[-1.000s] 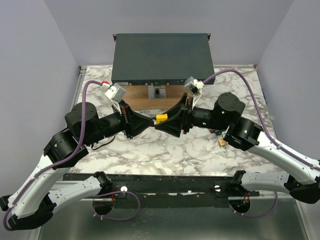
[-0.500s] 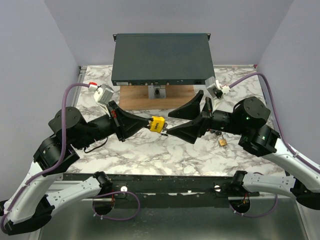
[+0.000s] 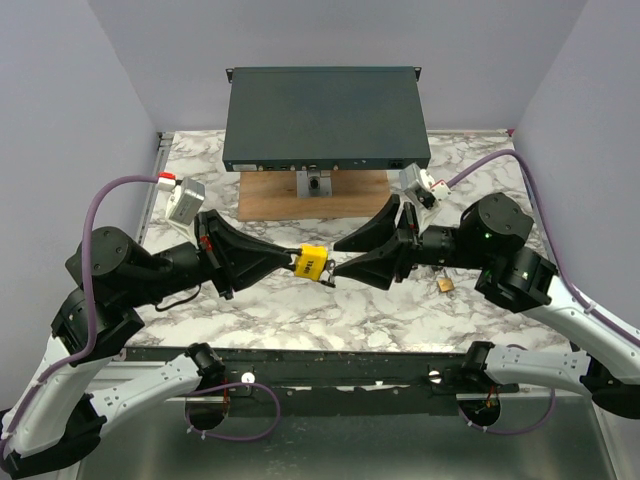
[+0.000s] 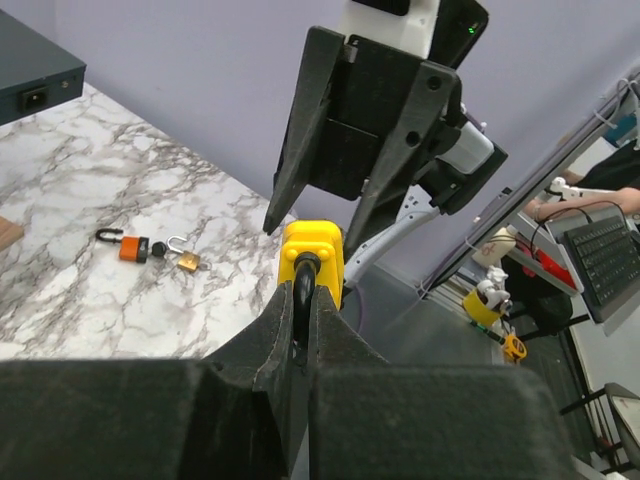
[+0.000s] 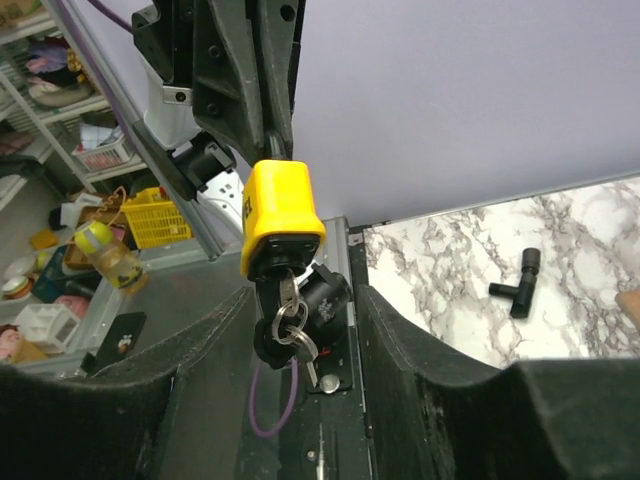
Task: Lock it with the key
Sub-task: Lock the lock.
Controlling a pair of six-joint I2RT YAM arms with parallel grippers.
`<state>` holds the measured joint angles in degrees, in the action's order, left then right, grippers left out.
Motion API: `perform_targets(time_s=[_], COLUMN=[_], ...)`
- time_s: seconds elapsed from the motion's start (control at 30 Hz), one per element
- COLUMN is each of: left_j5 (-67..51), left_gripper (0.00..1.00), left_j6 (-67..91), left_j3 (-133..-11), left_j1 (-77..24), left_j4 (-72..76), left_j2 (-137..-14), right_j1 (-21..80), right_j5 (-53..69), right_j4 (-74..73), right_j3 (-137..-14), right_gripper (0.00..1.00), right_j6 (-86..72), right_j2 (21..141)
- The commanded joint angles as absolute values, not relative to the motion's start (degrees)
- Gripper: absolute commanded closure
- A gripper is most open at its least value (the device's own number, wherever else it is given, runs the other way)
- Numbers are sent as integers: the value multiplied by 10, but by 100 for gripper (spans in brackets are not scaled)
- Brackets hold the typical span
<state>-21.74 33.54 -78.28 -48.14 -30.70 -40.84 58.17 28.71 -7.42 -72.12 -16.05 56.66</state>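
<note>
The left pincer [image 3: 296, 260] is clamped on the shackle of the yellow padlock [image 3: 314, 264] and holds it in the air between the two arms, keyhole turned to the right arm. The right pincer [image 3: 332, 263] stands apart, one finger on each side of the padlock's lower end, touching nothing. A bunch [image 5: 291, 325] of silver keys hangs from the keyhole. The orange padlock [image 4: 131, 249] is not in either pincer. It lies flat on the desk [image 3: 300, 310] just beside the brass lock [image 4: 186, 260], well apart from the raised padlock.

I judge this to be the approach before a turn: the lock is presented and no key is gripped. Next, the right fingers need to close squarely on the head of the inserted key, not on the loose ones dangling below it, and then twist while the left holds firm. Whether the shackle is seated I cannot tell.

The desk is white marble-patterned. At its far edge a dark flat box [image 3: 325, 115] sits over a wooden board [image 3: 270, 195], and a black T-piece [image 5: 519, 280] lies elsewhere on the top. Lilac walls [image 3: 60, 120] close three sides. Past the edge are shelves, a yellow basket [image 5: 160, 222] and a keyboard [image 4: 610, 262].
</note>
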Motion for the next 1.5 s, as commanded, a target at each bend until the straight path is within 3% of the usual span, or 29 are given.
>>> perform_targets(time_s=[0.0, 0.3, 0.87, 0.93, 1.03, 1.17, 1.47], left_j5=[-247, -240, -223, -220, -216, -213, -213], left_gripper=[100, 100, 100, 100, 100, 100, 100], left_j6=[344, 346, 346, 346, 345, 345, 347], left_j3=[-798, -795, -790, -791, -793, -794, -792], left_j1=[-482, -482, -482, -482, -482, -482, -482], left_j4=[-252, -252, -248, -248, -249, -250, -239], left_j2=[-398, -398, -405, -406, -408, -413, -421], right_j1=[585, 585, 585, 585, 586, 585, 585], right_j5=[319, 362, 398, 403, 409, 416, 410], right_j4=[-64, -41, -18, -18, -18, -18, -18], right_j3=[-723, -721, -704, -703, -699, -694, -686], right_gripper=[55, 57, 90, 89, 77, 76, 99], right_j6=[-159, -177, -198, -198, -197, -198, -198], right_j2=[579, 591, 602, 602, 602, 602, 608])
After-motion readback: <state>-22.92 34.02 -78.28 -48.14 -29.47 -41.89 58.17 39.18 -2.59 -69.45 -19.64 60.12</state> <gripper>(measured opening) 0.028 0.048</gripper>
